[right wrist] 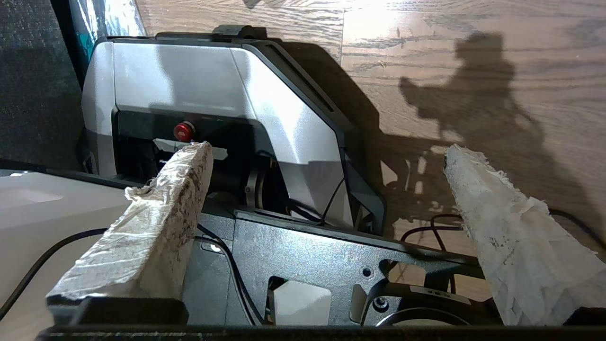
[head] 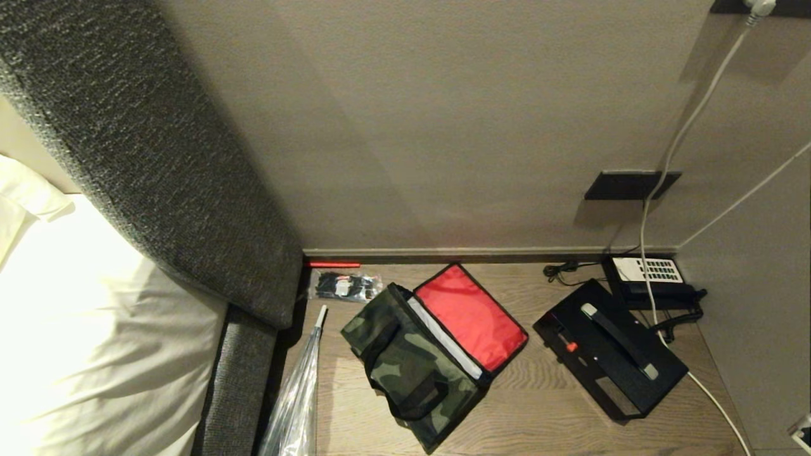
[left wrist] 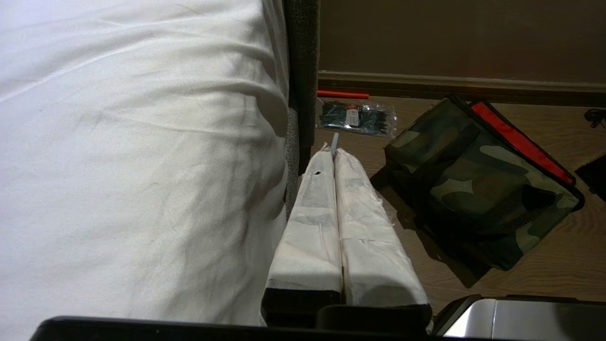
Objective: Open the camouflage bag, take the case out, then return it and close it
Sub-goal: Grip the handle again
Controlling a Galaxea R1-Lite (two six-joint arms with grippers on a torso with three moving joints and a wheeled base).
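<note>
Wood floor, camouflage bag lid open, interior mostly hidden, case beside, left gripper together, right gripper apart.

Head view: warm, moderate light. Bedding at left overexposed, detail lost to white glare. Wall evenly lit with soft diagonal shading; wall socket plate casts a shadow down-left. Camouflage bag and case sharp, with short dark shadows on the wooden floor.

Left wrist view: dimmer; sheet grey-white, bag side in deep shadow, mild softness overall.

Right wrist view: bright patch of glare on the floor at the top edge; hard-edged shadow across the planks; near gripper fingers slightly soft.
</note>
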